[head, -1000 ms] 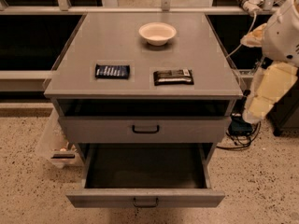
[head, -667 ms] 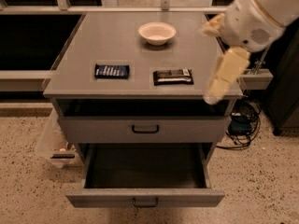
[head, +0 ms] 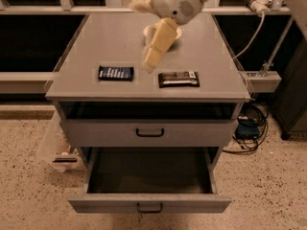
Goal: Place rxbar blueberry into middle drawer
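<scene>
The rxbar blueberry (head: 115, 73), a flat dark blue bar with white lettering, lies on the grey cabinet top (head: 96, 42) at the front left. My gripper (head: 147, 66) hangs over the middle of the top, just right of the bar and above it, pointing down and to the left. It holds nothing that I can see. The middle drawer (head: 148, 204), the lowest one, is pulled open and its dark inside shows nothing in it.
A longer black bar (head: 178, 79) lies right of the gripper. A white bowl (head: 178, 33) is mostly hidden behind the arm. The grey drawer front above (head: 148, 132) is shut. Cables (head: 249, 123) lie on the floor at right, a clear plastic bin (head: 60, 150) at left.
The arm has swung from the cabinet's right side leftward across the top, now over its middle, close to the blue bar. The bars and drawer have not moved.
</scene>
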`<state>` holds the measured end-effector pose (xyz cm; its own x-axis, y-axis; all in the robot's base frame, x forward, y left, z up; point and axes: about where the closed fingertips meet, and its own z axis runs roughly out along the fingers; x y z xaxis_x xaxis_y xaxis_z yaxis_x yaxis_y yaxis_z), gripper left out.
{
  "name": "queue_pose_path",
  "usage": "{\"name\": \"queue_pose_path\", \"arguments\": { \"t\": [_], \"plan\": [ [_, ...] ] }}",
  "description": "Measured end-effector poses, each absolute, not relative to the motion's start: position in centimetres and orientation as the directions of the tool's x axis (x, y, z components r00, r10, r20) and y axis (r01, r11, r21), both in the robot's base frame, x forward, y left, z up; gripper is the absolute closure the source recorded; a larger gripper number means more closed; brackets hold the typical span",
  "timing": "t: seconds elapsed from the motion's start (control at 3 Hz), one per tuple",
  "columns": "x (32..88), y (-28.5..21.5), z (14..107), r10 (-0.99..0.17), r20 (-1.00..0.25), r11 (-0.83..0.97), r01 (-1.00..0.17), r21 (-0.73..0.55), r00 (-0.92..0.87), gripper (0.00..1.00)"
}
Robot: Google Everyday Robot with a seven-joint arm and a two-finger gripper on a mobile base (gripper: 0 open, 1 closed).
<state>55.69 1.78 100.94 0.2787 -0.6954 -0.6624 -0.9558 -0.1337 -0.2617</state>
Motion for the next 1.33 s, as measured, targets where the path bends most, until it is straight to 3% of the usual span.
{"name": "queue_pose_path", "arguments": {
  "t": [0.67,1.33],
  "plan": [
    [55.6,2.8,100.8,-0.697,-0.670,-0.106,-0.962,-0.253,0.253,0.00],
    [61.5,5.8,95.7,-0.647,-0.726,-0.166,-0.972,-0.166,0.234,0.00]
  ]
}}
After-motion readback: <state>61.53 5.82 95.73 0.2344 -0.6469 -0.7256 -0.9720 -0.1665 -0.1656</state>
